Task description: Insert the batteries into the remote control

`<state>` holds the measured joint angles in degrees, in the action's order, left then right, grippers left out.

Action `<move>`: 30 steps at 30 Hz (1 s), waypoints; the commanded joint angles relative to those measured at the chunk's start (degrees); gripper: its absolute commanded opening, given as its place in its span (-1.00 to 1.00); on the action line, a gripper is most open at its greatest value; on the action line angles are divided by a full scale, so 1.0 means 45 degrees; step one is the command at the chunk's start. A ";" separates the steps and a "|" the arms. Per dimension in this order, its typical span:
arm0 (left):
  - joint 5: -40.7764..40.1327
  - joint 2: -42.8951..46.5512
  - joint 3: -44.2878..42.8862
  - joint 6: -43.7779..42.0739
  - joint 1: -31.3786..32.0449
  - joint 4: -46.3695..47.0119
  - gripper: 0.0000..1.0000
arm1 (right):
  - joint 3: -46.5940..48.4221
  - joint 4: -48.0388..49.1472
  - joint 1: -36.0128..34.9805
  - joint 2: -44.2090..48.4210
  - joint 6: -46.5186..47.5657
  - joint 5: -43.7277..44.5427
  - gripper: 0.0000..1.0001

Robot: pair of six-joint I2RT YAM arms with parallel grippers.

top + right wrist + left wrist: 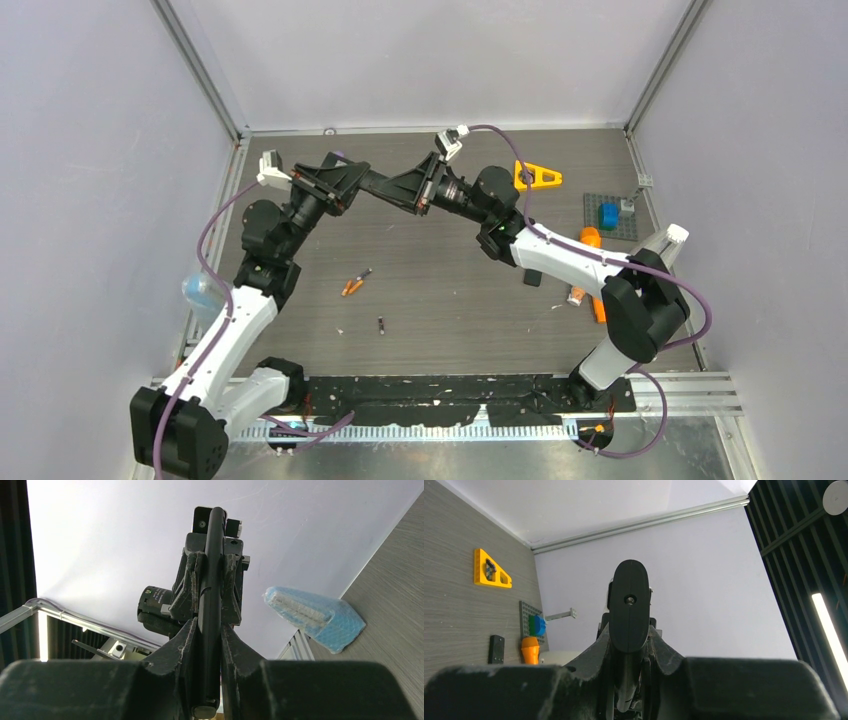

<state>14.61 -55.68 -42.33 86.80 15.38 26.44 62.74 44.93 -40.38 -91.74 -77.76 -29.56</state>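
The black remote control [382, 187] hangs in the air over the back of the table, gripped from both ends. My left gripper [362, 182] is shut on one end; in the left wrist view the remote's [629, 605] broad face stands up between the fingers of that gripper [636, 655]. My right gripper [402, 192] is shut on the other end, where the remote [212, 580] shows edge-on between the fingers of that gripper [209, 645]. On the table lie an orange battery [352, 285], a dark battery [381, 325] and another orange battery [577, 296] between the two arms.
A yellow triangle [537, 177] and a grey baseplate [625, 228] with a blue block [608, 214] sit at the back right. A thick orange stick [590, 238] and a flat black piece [533, 278] lie by the right arm. A blue packet [200, 292] rests at the left edge.
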 commanded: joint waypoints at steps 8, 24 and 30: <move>-0.1362 0.0872 -0.0971 0.0123 -0.0468 0.1967 -1.00 | -0.0001 -0.2259 0.0433 0.0441 0.0667 0.0199 -0.23; -0.0832 0.0719 -0.1018 -0.0977 -0.0428 0.0325 -1.00 | 0.1005 -0.4562 0.0563 0.0304 0.0804 0.0113 -0.13; -0.0728 0.0645 -0.1279 -0.1708 -0.0440 -0.0378 -1.00 | 0.1059 -0.5404 0.0697 0.0726 0.1182 0.0065 -0.11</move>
<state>11.57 -54.59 -43.11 80.64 13.85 20.43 67.26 26.94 -38.79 -90.74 -75.29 -30.13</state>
